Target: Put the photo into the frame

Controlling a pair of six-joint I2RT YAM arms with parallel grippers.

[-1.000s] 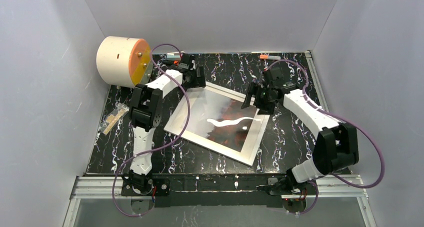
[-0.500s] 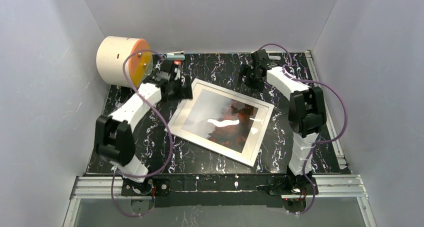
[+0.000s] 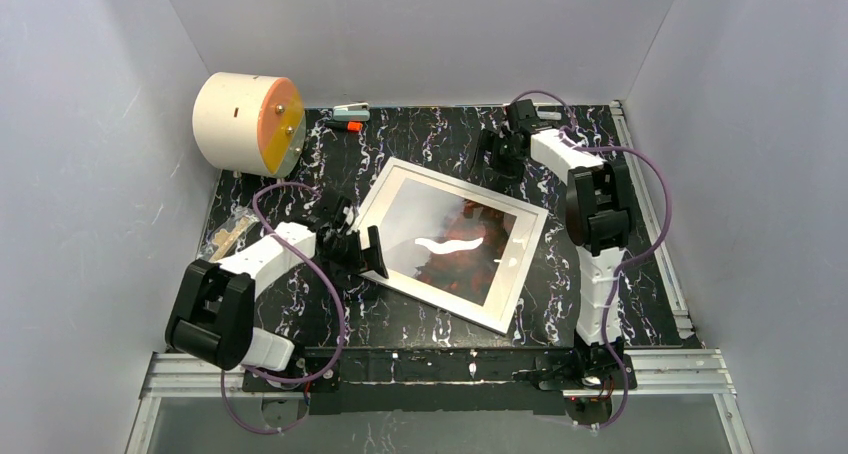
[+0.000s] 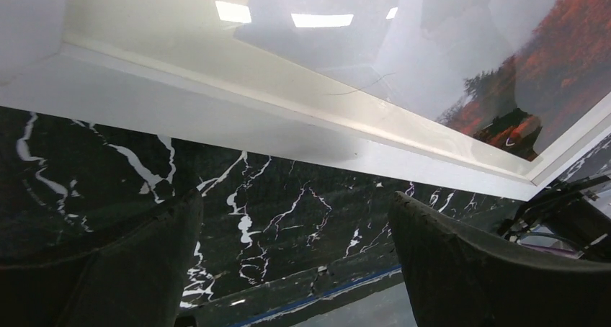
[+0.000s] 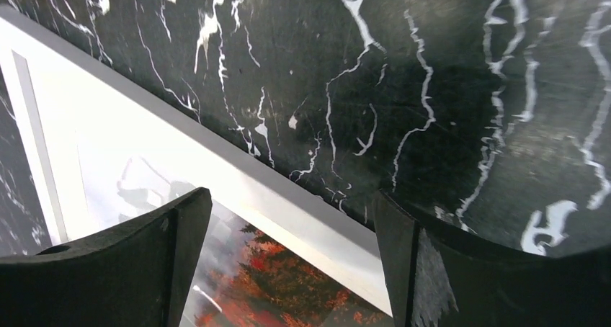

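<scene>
Left hand (image 3: 362, 249) drawn back, photo (image 3: 470, 264) inside frame (image 3: 527, 259)

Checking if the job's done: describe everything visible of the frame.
The frame is a thin-edged white rectangle with a glossy, light-reflecting front, lying flat and skewed on the black marbled table. The photo, red-orange trees and grey mist, shows inside a white border. The open left gripper and right gripper sit beside it, not gripping it.

Top: high behind me, looking down over the whole counter (image 3: 400, 319).
Wrists: close, low over it; all share the frame (image 3: 512, 269).
</scene>
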